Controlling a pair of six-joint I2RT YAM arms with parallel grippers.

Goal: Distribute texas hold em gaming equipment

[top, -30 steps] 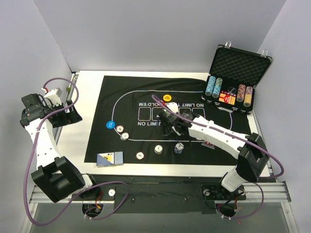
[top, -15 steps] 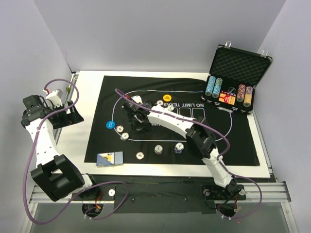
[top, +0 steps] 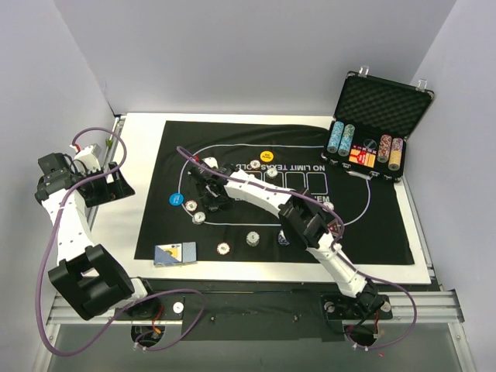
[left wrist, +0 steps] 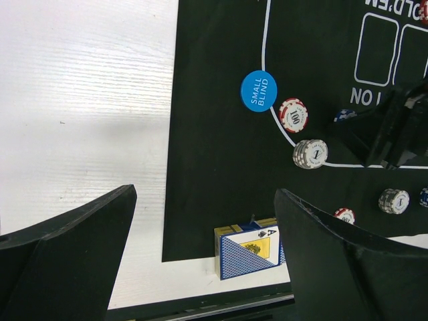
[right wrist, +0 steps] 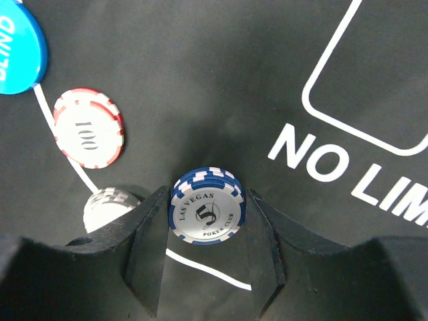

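My right end effector (top: 211, 200) is down on the black mat (left wrist: 214, 167). Its 2 fingers (right wrist: 150, 254) sit snug against either side of a blue 5 chip stack (right wrist: 206, 214), gripping it as far as I can tell. That stack stands just inside the white oval line. Just beside it are a red 100 chip (right wrist: 88, 127) on the line and a white 1 chip stack (left wrist: 309, 154), with the SMALL BLIND disc (left wrist: 259, 91) near them. My left end effector (left wrist: 204, 194) hangs over the counter (left wrist: 80, 100), spread wide with nothing in it. The blue-backed card deck (left wrist: 251, 251) lies across the mat's near edge, partly on the counter.
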